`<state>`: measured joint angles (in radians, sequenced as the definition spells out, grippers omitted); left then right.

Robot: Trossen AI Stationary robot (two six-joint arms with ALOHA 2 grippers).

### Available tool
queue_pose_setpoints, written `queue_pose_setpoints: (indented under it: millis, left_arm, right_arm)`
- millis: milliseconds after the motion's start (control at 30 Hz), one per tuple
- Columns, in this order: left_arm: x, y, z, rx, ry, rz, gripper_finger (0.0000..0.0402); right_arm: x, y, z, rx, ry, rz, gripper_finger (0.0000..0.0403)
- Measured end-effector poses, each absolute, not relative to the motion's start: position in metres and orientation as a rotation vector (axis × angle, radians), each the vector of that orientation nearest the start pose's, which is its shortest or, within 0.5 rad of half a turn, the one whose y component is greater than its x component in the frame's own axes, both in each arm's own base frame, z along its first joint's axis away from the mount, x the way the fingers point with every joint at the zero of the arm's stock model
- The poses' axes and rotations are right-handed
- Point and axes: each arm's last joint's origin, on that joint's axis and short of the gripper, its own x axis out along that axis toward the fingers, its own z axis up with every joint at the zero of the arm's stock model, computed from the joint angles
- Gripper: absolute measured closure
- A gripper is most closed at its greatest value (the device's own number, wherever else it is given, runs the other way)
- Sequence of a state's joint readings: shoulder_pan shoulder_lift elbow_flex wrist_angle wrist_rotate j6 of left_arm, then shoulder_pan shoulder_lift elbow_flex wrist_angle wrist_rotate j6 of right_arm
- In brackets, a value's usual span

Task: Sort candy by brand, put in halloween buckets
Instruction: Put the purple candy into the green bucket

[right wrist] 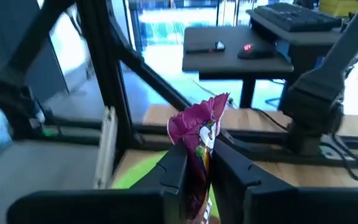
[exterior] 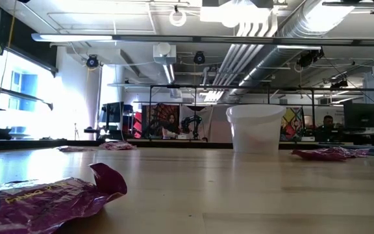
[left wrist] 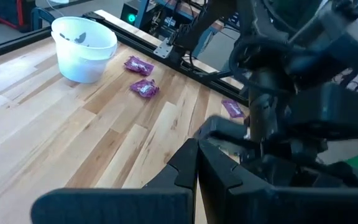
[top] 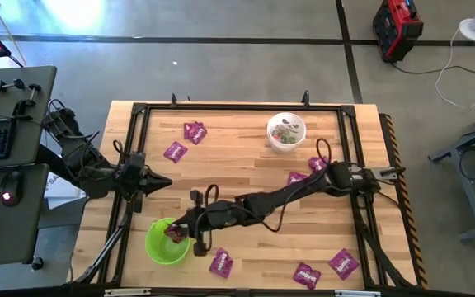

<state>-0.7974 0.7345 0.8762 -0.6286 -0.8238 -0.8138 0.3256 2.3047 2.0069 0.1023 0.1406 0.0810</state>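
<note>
- Right gripper (right wrist: 201, 168) — reaching across the table to its near-left corner, it is gripping a purple packet (right wrist: 199, 134) between narrowly parted fingers, directly over the green bucket (top: 166, 242).
- Left gripper (top: 162, 183) — waiting by the left edge with its fingers pressed together, holding nothing.
- White bucket (top: 286, 132) — standing near the far edge, with small sweets inside.
- Loose packets — two (top: 185, 141) are lying in the far-left area, two (top: 303, 172) beside the right arm, three (top: 306, 271) along the near edge.
- Open room — bare wood is lying across the table's middle, between the far-left packets and the white bucket.
</note>
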Motion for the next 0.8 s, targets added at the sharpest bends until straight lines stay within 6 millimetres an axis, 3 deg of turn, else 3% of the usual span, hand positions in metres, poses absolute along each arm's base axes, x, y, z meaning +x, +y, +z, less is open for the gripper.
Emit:
queue_pose_setpoints:
  millis: [167, 367, 500, 633, 800]
  left_arm:
    - [0.110, -0.082, 0.334, -0.459, 0.297, 0.160, 0.0401]
    - [0.110, -0.082, 0.334, -0.475, 0.293, 0.165, 0.0401]
    - [0.110, -0.082, 0.334, -0.495, 0.291, 0.168, 0.0401]
    - [0.110, -0.082, 0.334, -0.503, 0.290, 0.169, 0.0401]
    - [0.110, -0.082, 0.334, -0.505, 0.295, 0.161, 0.0401]
  right_arm:
    - [0.525, 0.179, 0.237, 0.149, 0.198, 0.174, 0.0321]
    - [0.533, 0.183, 0.217, 0.283, 0.158, 0.174, 0.0235]
    - [0.532, 0.186, 0.209, 0.257, 0.213, 0.173, 0.0178]
    - [0.527, 0.187, 0.226, 0.155, 0.212, 0.205, 0.0151]
    - [0.516, 0.184, 0.270, 0.061, 0.337, 0.210, 0.0149]
